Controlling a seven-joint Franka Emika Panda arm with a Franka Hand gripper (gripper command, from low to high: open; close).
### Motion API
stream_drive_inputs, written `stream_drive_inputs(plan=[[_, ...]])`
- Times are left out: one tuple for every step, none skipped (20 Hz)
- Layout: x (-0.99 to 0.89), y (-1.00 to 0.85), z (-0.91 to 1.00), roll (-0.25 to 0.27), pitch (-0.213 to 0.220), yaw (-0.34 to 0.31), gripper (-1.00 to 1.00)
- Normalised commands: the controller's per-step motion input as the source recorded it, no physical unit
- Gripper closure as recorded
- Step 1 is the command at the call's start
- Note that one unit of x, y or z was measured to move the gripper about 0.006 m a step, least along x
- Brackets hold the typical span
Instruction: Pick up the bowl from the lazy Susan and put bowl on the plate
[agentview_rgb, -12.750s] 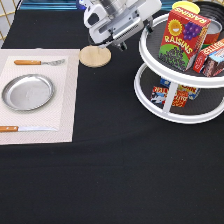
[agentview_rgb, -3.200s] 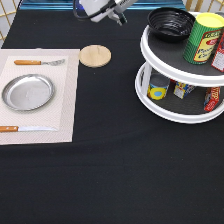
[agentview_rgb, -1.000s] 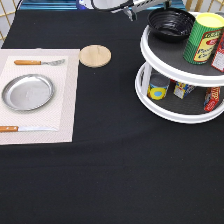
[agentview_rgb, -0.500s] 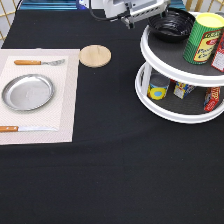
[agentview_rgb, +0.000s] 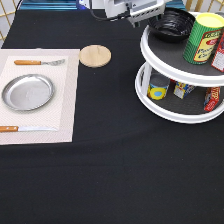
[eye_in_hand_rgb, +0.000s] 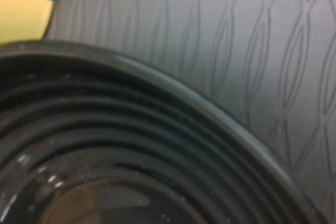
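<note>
Sitting on the lazy Susan's (agentview_rgb: 165, 60) top shelf, the bowl (agentview_rgb: 172, 25) has the gripper (agentview_rgb: 142, 11) beside its rim; the fingers are partly open and closing. Both views show the bowl's (eye_in_hand_rgb: 112, 165) ridges. The plate (agentview_rgb: 27, 91) lies well apart.

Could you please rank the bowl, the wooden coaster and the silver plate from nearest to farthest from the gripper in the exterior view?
From the gripper at the exterior view's top:
1. Bowl, just to its right on the lazy Susan's upper tier.
2. Wooden coaster, lower left.
3. Plate, far left on the placemat.
</note>
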Motion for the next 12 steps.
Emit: stream_drive_inputs(plan=[[0.0, 0.11, 0.13, -0.139, -0.069, -0.035, 1.0], [0.0, 0.09, 0.1, -0.127, -0.075, -0.038, 1.0], [0.01, 0.09, 0.07, -0.123, -0.079, -0.045, 1.0], [0.02, 0.04, 0.07, -0.099, -0.074, -0.041, 1.0], [0.03, 0.02, 0.06, -0.086, -0.073, -0.036, 1.0], [0.06, 0.0, 0.08, -0.061, -0.056, -0.03, 1.0], [0.07, 0.0, 0.14, -0.031, -0.038, -0.02, 1.0], [0.01, -0.2, 0.32, 0.0, -0.02, -0.018, 1.0], [0.0, -0.33, 0.6, 0.0, 0.0, -0.012, 1.0], [0.01, -0.42, 0.8, 0.034, 0.0, -0.006, 1.0], [0.0, -0.52, 0.87, 0.049, 0.016, -0.011, 1.0], [0.0, -0.65, 1.0, 0.075, 0.049, -0.01, 1.0]])
